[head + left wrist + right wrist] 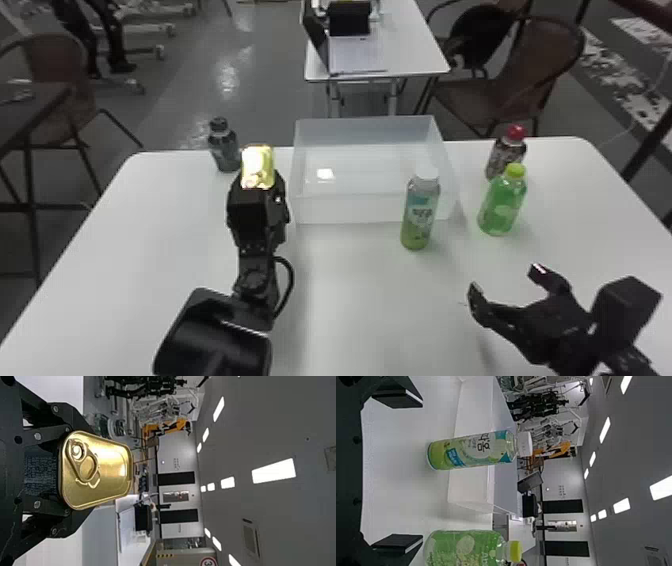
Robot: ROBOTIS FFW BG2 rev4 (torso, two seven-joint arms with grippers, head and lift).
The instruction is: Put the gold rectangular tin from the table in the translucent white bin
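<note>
My left gripper (257, 187) is shut on the gold tin (258, 166), which is held up over the table, left of the translucent white bin (350, 209) and in front of a dark bottle. In the left wrist view, the gripper (65, 469) has its fingers at both sides of the tin's near end, and the tin (107, 471) shows its pull-tab lid. My right gripper (507, 280) is parked at the table's right front, open with nothing between its fingers; in the right wrist view the gripper (397, 471) is spread wide, facing the bin (472, 411).
A bottle with a white cap (420, 212) stands at the bin's front right. Right of the bin stand a green bottle (501, 202) and a red-capped bottle (506, 155). The dark bottle (224, 147) is near the table's (350, 300) back left edge.
</note>
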